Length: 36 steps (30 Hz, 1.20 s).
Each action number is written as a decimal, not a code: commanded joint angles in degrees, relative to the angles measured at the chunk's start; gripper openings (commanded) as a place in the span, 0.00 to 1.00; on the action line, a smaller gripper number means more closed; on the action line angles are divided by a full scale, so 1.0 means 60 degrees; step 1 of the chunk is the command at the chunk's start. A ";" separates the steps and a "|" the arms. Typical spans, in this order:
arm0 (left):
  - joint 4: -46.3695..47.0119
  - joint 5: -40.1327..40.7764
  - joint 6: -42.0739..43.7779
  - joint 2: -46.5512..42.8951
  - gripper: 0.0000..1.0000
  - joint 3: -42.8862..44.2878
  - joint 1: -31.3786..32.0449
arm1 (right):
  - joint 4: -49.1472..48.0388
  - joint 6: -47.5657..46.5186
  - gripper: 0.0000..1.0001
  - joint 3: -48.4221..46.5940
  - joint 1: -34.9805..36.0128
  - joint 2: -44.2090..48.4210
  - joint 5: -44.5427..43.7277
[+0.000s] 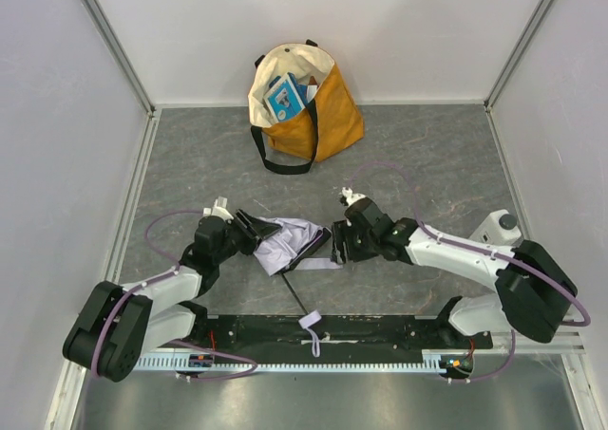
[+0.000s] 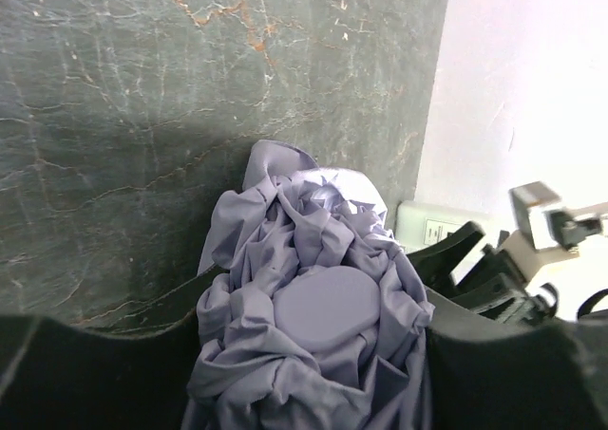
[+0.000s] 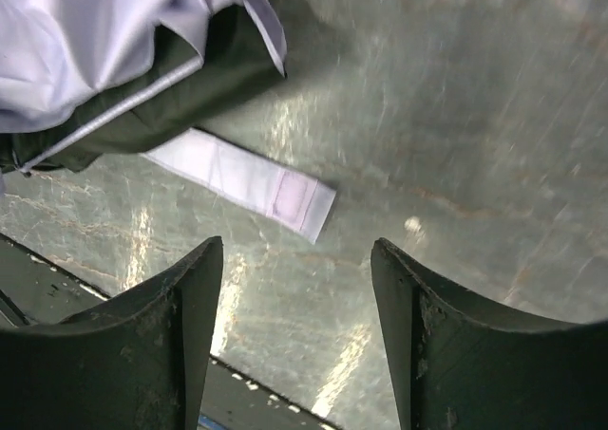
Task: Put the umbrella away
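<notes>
The umbrella (image 1: 293, 239) lies collapsed on the grey table between my two arms, its pale lavender canopy bunched up. Its slim black shaft (image 1: 296, 295) runs toward the near edge and ends at a small lavender wrist strap (image 1: 312, 335). My left gripper (image 1: 253, 227) is shut on the canopy's left end. In the left wrist view, crumpled fabric and a round lavender cap (image 2: 325, 307) fill the gap between the fingers of my left gripper (image 2: 313, 340). My right gripper (image 1: 335, 244) is open and empty just right of the canopy. A flat closure tab (image 3: 249, 179) lies ahead of my right gripper (image 3: 296, 259).
A mustard-and-cream tote bag (image 1: 318, 107) stands open at the back wall with books inside and its black handle (image 1: 277, 159) drooping forward. A black rail (image 1: 361, 330) runs along the near edge. White walls enclose the table on three sides.
</notes>
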<state>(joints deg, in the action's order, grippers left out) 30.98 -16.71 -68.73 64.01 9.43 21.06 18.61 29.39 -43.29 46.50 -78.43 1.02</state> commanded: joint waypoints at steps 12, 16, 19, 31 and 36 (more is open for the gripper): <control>0.1838 -0.0730 -0.0205 -0.0150 0.02 -0.0253 -0.0053 | -0.0363 0.4315 0.46 -0.0299 0.1654 -0.2335 -0.3434; 0.2130 -0.0877 -0.0278 -0.0252 0.02 -0.0458 -0.0067 | -0.0289 0.4725 0.44 -0.0271 0.1640 -0.2762 -0.4314; 0.2569 -0.0921 -0.0454 -0.0297 0.02 -0.0765 -0.0053 | -0.0843 0.4698 0.35 0.0079 0.1056 -0.2909 -0.3995; 0.3640 -0.1112 -0.0630 -0.0370 0.02 -0.1206 -0.0082 | -0.2530 0.3423 0.22 0.0666 -0.0249 -0.3349 -0.2675; 0.3552 -0.1228 -0.0484 -0.0458 0.02 -0.1249 -0.0097 | -0.2765 0.2852 0.23 0.0506 -0.0645 -0.3538 -0.2396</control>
<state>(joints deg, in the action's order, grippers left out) 46.98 -21.80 -70.50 62.50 2.59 20.91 -5.61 51.42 -42.61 44.45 -95.11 -13.54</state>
